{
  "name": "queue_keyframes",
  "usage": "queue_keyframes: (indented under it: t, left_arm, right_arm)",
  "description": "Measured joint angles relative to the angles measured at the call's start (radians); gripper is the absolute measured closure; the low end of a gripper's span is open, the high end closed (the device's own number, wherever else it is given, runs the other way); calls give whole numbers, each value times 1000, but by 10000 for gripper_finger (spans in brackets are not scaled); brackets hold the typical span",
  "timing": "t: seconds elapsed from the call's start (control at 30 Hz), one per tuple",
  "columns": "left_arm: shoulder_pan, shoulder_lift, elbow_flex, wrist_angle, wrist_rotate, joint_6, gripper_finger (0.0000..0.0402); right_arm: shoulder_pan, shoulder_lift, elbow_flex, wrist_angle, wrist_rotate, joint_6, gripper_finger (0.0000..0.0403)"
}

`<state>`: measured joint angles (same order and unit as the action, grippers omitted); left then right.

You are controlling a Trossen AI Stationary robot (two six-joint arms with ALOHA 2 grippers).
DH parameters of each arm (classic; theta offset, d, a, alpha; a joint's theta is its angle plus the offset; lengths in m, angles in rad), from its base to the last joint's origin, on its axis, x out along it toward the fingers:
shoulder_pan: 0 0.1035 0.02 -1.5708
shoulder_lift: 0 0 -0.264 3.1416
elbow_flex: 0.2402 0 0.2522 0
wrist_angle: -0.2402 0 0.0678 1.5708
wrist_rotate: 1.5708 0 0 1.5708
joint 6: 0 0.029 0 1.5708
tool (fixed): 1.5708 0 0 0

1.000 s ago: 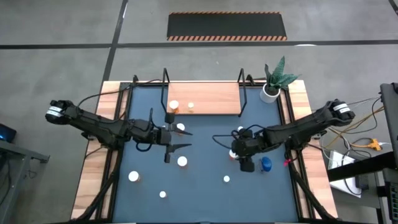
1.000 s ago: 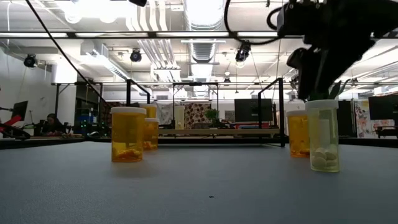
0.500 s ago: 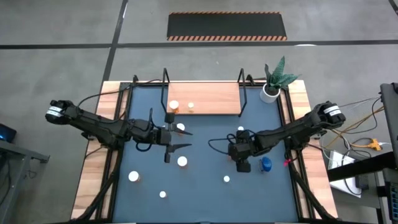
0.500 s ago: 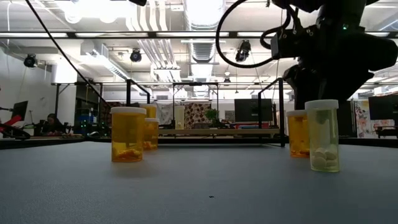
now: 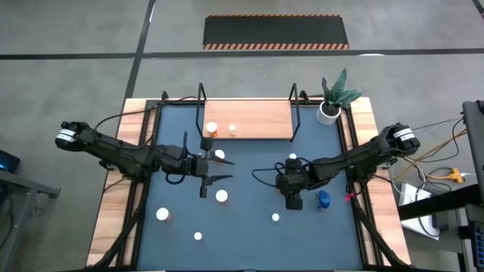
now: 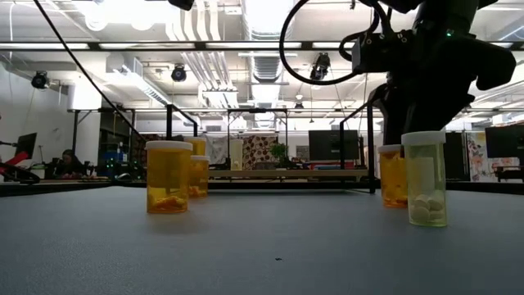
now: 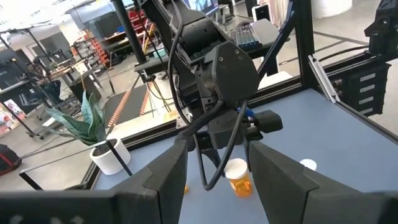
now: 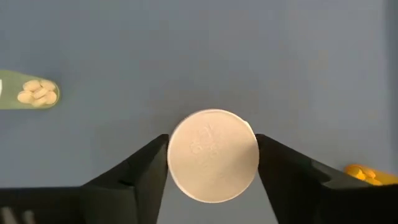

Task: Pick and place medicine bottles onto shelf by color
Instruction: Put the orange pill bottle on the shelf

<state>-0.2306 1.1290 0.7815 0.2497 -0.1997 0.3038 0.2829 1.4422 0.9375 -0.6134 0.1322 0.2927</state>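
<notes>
My right gripper [image 8: 213, 155] [image 5: 291, 193] is open, pointing down over an orange bottle with a white cap [image 8: 213, 155]; one finger stands on each side of it. My left gripper [image 5: 225, 170] [image 7: 217, 149] is open and level near the mat's middle, beside a bottle [image 5: 219, 155], touching nothing. Two bottles [image 5: 212, 128] [image 5: 231, 129] stand on the light-wood shelf [image 5: 257, 121]. Several more stand on the mat, among them a blue one [image 5: 324, 199], a pale one [image 6: 426, 180] and a large orange one [image 6: 168, 176]. My right gripper comes from above, pointing down, with a finger [image 8: 146, 168] on each side of the bottle's white cap [image 8: 186, 155]. The cap hides the fingertips, so I cannot tell whether they touch. The bottle stands upright on the mat.
A white plant pot [image 5: 327, 111] stands at the far right corner. The shelf's black wire frames [image 5: 295, 113] rise at both its ends. Loose bottles [image 5: 162, 214] [image 5: 197, 236] [image 5: 275, 217] dot the near half of the dark-blue mat [image 5: 249, 227].
My right gripper has stayed over the orange bottle, next to the blue one. The bottles have stayed in place.
</notes>
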Motion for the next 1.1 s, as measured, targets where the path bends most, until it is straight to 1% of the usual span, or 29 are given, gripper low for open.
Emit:
queue_keyframes:
  t: [0.1, 0.27, 0.4, 0.53, 0.77, 1.1]
  left_arm:
    - [0, 0, 0, 1, 0, 0, 244]
    - [0, -14, 0, -28, -18, -19, 244]
    - [0, -62, -2, -80, -23, -63, 244]
    - [-1, -106, -23, -76, -24, -87, 244]
    - [-1, -185, -89, -37, -26, -80, 244]
    - [-1, -308, -166, -16, -27, -61, 244]
  right_arm:
    - [0, 0, 0, 0, 0, 2, 209]
    - [0, -2, 9, -16, -1, 27, 204]
    - [0, -2, 69, -55, -2, 59, 188]
    - [-7, -1, 161, -110, -1, 61, 194]
    - [-69, -1, 322, -144, -1, 39, 201]
    - [-201, 0, 437, -143, 0, -52, 201]
